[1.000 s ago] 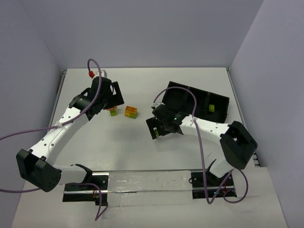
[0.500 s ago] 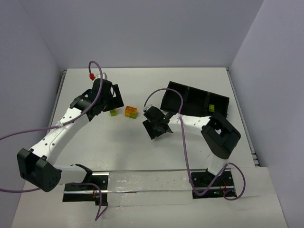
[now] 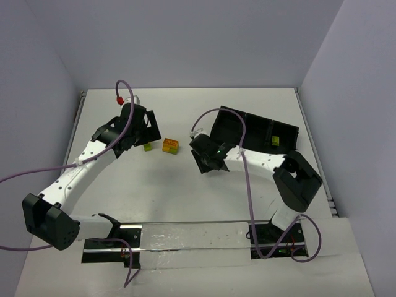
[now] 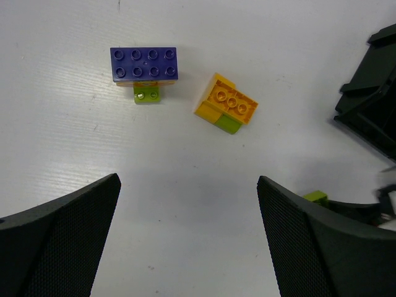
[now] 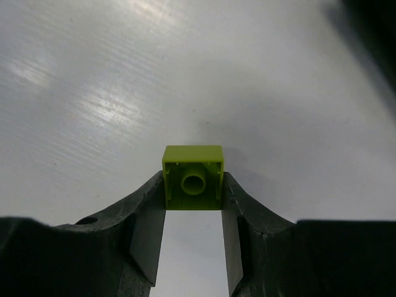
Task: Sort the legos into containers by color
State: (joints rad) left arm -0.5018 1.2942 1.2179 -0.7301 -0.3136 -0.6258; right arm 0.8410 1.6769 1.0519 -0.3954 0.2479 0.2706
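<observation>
My right gripper (image 5: 193,187) is shut on a small lime green lego (image 5: 192,176), hollow underside facing the camera, just above the white table. From above, that gripper (image 3: 205,162) is left of the black three-section tray (image 3: 230,127), whose right section holds a lime lego (image 3: 274,141). My left gripper (image 4: 189,204) hangs open over bare table. Beyond it lie a blue-purple lego (image 4: 144,64) with a lime lego (image 4: 146,94) against it, and an orange-yellow lego (image 4: 226,104) joined to a lime piece (image 4: 228,125).
The tray's corner (image 4: 371,93) shows at the right of the left wrist view. White walls close in the table on the left, the back and the right. The arm bases and a rail (image 3: 185,238) run along the near edge.
My right gripper's jaws have closed on the lime green lego, and the right arm's elbow has shifted. The left arm has stayed almost where it was, still open.
</observation>
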